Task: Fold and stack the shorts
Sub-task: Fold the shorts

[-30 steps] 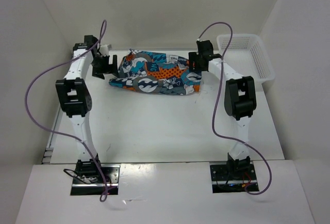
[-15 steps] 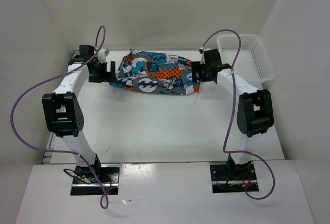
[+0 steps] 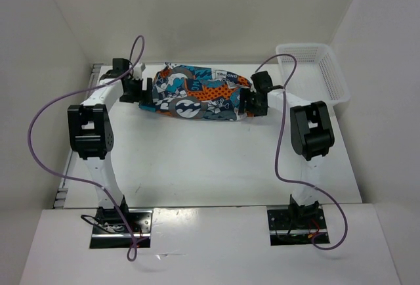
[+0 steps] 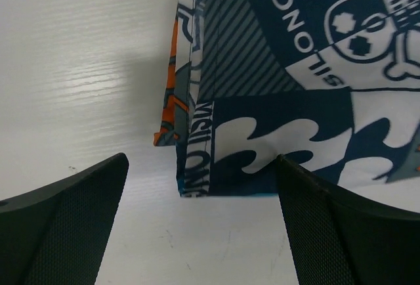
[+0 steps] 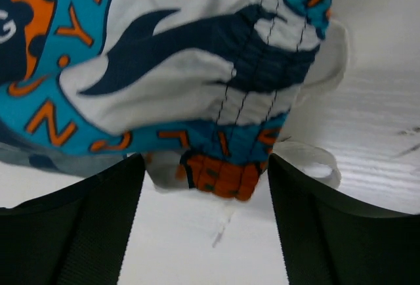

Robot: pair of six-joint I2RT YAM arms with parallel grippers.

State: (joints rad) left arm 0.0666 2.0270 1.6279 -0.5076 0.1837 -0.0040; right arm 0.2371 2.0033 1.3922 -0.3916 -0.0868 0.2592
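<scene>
One pair of shorts (image 3: 195, 93) lay bunched at the far side of the tabletop (image 3: 197, 160), near one white basket (image 3: 328, 78). Since a moment earlier, the left pincer (image 3: 139, 92) and the right pincer (image 3: 249, 103), both spread wide, had stayed at its two ends, the right one shifting toward the near side.

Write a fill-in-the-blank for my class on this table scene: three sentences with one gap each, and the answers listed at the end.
1. The left gripper and right gripper flank the shorts, both with jaws ____.
2. The white basket stands at the table's far ____ corner.
3. Each arm trails a ____ cable.

Missing words: open; right; purple.
</scene>
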